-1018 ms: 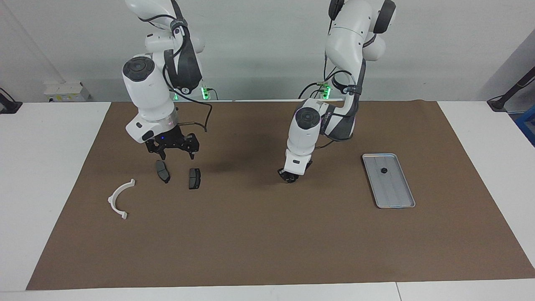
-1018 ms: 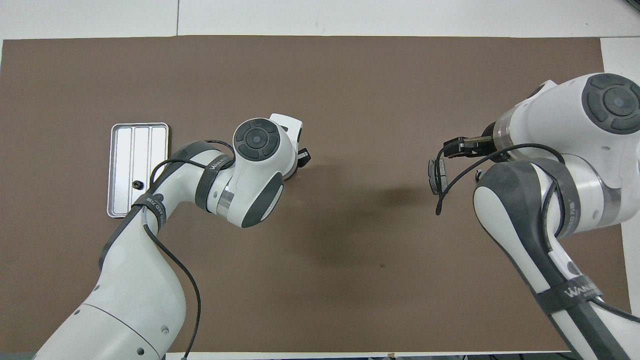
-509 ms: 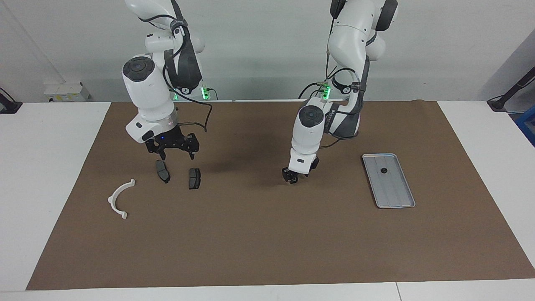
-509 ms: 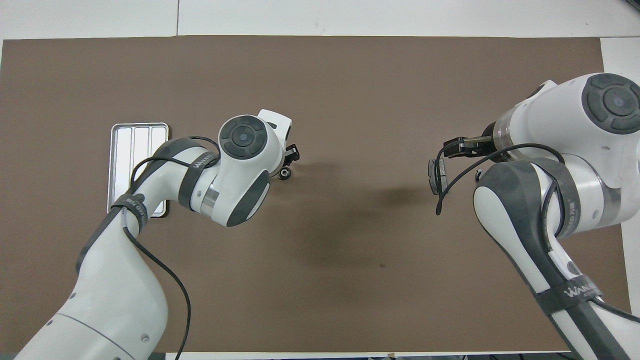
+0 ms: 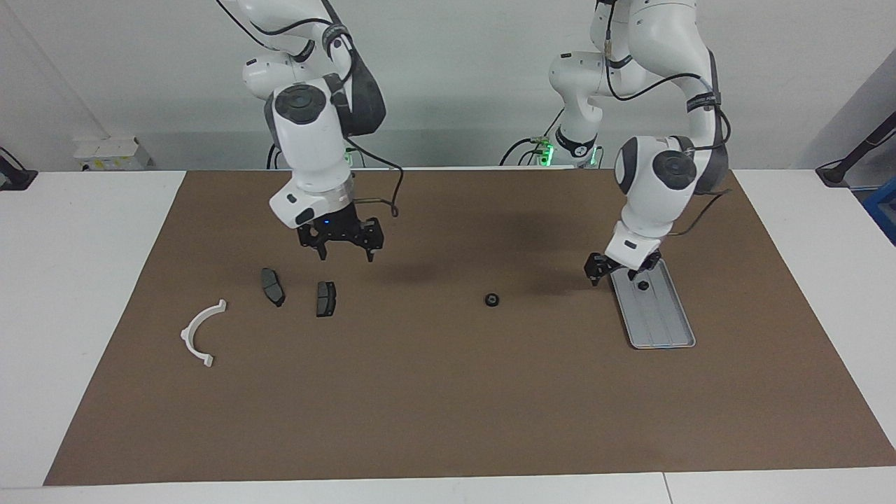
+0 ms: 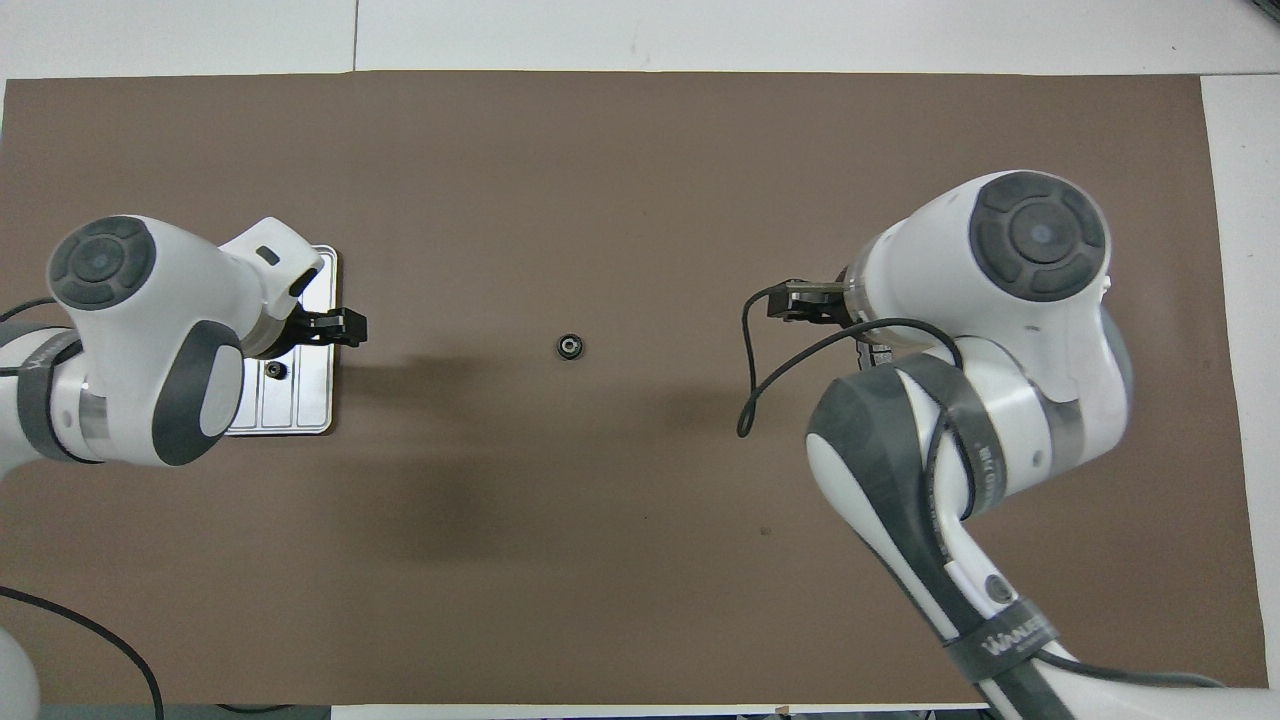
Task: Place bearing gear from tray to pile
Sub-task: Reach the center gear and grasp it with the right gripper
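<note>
Both arms wear glossy white shells with dark grey joint caps, black cables and black grippers.

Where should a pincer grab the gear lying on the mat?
Come straight down on the gear and pinch across its outer rim. It lies flat, hole up, alone on the mat, with open space on every side.
</note>
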Robot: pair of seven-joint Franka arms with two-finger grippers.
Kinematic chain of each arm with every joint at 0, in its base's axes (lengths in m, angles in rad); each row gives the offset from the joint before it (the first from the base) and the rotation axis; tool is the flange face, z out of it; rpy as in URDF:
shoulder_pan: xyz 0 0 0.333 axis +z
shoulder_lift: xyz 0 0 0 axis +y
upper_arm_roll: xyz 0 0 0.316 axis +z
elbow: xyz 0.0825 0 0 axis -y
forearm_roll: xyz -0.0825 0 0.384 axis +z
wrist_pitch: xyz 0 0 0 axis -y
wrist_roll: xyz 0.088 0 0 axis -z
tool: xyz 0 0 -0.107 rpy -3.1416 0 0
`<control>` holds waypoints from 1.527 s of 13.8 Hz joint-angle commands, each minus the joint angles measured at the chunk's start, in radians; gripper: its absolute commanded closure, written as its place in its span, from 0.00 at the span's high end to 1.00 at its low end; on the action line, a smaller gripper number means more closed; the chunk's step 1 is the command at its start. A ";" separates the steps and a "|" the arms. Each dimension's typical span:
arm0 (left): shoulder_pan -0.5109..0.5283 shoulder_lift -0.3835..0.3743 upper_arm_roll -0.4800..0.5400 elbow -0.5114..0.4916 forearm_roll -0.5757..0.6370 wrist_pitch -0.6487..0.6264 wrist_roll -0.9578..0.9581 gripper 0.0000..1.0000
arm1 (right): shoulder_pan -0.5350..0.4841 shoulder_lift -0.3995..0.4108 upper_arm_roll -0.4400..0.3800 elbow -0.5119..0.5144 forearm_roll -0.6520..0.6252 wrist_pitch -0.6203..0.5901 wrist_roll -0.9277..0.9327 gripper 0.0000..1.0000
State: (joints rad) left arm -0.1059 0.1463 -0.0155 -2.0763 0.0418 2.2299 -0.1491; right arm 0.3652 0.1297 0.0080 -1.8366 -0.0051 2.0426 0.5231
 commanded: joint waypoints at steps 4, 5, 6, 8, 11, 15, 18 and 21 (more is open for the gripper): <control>0.112 0.030 -0.012 -0.039 0.009 0.089 0.098 0.71 | 0.182 0.258 -0.003 0.256 0.008 -0.022 0.305 1.00; 0.121 0.026 -0.012 -0.066 0.009 0.106 0.100 0.66 | 0.204 0.293 -0.005 0.290 0.008 -0.042 0.337 1.00; 0.129 0.027 -0.012 -0.076 0.009 0.121 0.100 0.64 | 0.230 0.350 -0.008 0.342 0.002 -0.076 0.388 1.00; 0.132 0.033 -0.012 -0.087 0.009 0.129 0.098 0.64 | 0.273 0.499 -0.006 0.529 -0.039 -0.129 0.493 1.00; 0.132 0.026 -0.012 -0.114 0.009 0.135 0.089 0.64 | 0.299 0.600 -0.006 0.638 -0.041 -0.144 0.532 1.00; 0.132 0.024 -0.012 -0.134 0.009 0.145 0.085 0.63 | 0.310 0.692 -0.002 0.746 -0.039 -0.140 0.583 1.00; 0.132 0.022 -0.012 -0.134 0.009 0.146 0.086 0.57 | 0.325 0.740 -0.002 0.770 -0.039 -0.121 0.609 1.00; 0.132 0.022 -0.012 -0.139 0.009 0.148 0.088 0.54 | 0.330 0.772 -0.002 0.769 -0.042 -0.085 0.609 1.00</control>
State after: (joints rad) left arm 0.0130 0.1884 -0.0185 -2.1811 0.0419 2.3484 -0.0602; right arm 0.6953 0.8632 0.0046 -1.1110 -0.0273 1.9506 1.1094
